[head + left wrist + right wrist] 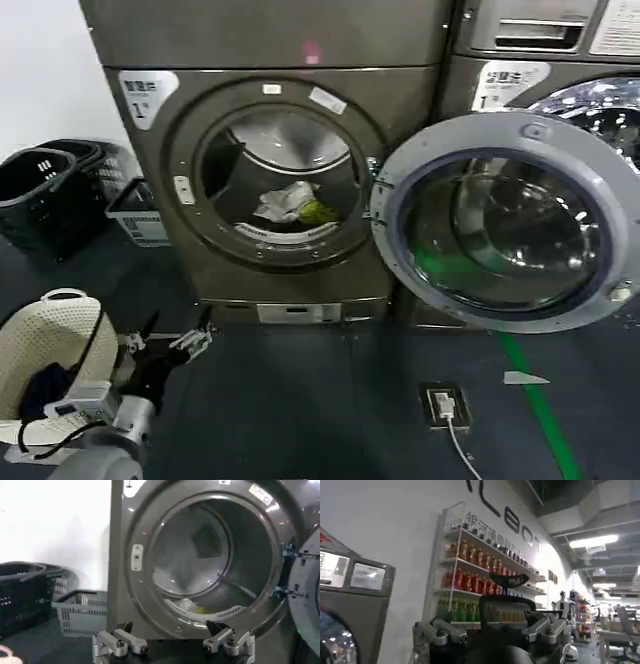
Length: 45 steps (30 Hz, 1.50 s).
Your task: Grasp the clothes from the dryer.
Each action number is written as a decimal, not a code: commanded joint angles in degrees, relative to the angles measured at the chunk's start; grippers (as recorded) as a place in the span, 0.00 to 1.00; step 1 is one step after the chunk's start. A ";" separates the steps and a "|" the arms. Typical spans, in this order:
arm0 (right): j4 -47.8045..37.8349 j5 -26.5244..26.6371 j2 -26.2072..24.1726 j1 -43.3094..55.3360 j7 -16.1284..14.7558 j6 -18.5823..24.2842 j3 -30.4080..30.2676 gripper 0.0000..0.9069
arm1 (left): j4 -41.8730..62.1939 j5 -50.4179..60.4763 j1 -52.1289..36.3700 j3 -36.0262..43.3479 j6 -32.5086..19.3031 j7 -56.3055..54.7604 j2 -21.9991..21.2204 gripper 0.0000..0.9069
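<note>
Head view: the dryer [280,170] stands with its door [510,225] swung wide. The clothes [293,203] lie low in the drum, long axis roughly crosswise, yellow-green end nearer the door hinge. The left gripper [168,340] hangs low before the dryer, fingers apart, empty.

Left wrist view: clothes [192,607] mostly hidden behind the porthole rim.

Right wrist view: the right gripper [492,630], seemingly spread, faces a drinks shelf [485,575].

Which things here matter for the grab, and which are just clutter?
Job:
- clothes in the drum
- dryer, door open
- left tool, open, low before the dryer

Clutter:
- black baskets
- grey crate
- white hamper
- floor socket
</note>
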 commanded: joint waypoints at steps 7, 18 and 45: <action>0.50 1.52 0.28 0.16 -0.24 1.28 -0.04 1.00 | -0.59 -0.07 0.07 0.04 0.00 0.17 -0.07 1.00; 0.87 2.68 0.69 0.11 -0.62 2.49 0.14 1.00 | -1.49 -0.27 0.62 -0.45 -0.16 0.33 0.21 1.00; 0.84 3.18 0.63 -0.20 -0.78 3.00 0.75 1.00 | 0.31 -0.08 -0.68 0.50 -0.38 0.65 0.42 1.00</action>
